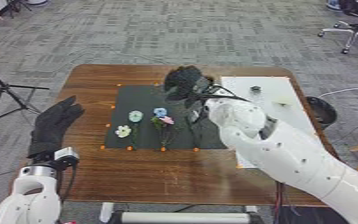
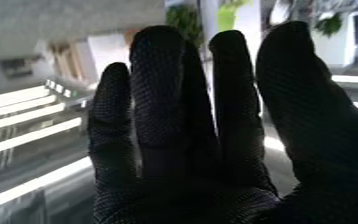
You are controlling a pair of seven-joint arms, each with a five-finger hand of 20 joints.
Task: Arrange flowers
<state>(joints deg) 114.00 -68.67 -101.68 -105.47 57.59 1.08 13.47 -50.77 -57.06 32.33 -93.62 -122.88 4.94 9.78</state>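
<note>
On the left half of the dark mat (image 1: 149, 94), a loose cluster of artificial-looking flowers; nearest the mat's left edge, a white flower (image 1: 123, 131) with open, spread petals and a touch of yellow at the centre; farther in and a little beyond, a pale green flower (image 1: 135, 116), rounder and softer in tint; toward the mat's middle, a blue flower (image 1: 160, 112), small and light in colour, and just beside it, on the near side, a pink flower (image 1: 167, 120); below the blooms, thin dark green stems (image 1: 164, 135) toward the mat's near edge, hard to tell apart against the black; above the mat's far right corner, the right hand (image 1: 183, 82), with fingers straight and slightly apart, holding nothing; to the left of the mat, well apart from the flowers, the left hand (image 1: 58, 121), with fingers extended and close together; to the right of the mat, a white board (image 1: 278, 85) with a small dark object (image 1: 255, 89) on it, too small to identify.
</note>
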